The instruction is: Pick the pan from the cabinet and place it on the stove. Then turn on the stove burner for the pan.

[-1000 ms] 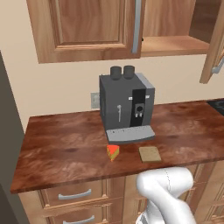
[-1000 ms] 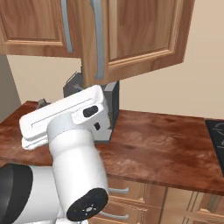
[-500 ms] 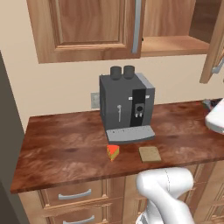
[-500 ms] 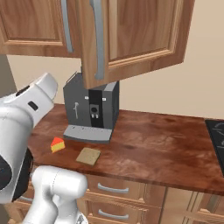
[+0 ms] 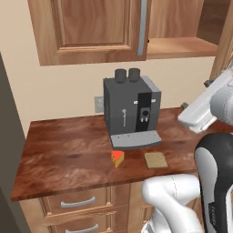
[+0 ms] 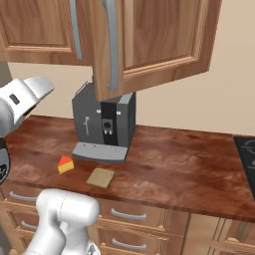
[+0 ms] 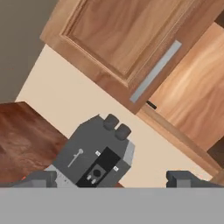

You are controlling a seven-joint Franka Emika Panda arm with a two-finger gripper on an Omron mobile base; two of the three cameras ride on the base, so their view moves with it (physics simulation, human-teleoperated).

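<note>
under the cabinet (image 5: 91, 32), a coffee machine (image 5: 132, 111) stands on the wooden counter (image 5: 63, 154).

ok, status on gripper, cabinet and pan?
Gripper open, empty. Cabinet door open; shelf bare where visible, no pan seen. Coffee machine stands below it.

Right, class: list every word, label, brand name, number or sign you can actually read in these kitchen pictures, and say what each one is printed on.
There is no readable text in any view.
Coffee machine: small pale marks on its front and a round dial, but no letters or numbers can be made out.
Cabinet, counter, wall outlet: plain, no writing.
Stove: faint pale marks at the picture's edge, too small to read.
</note>
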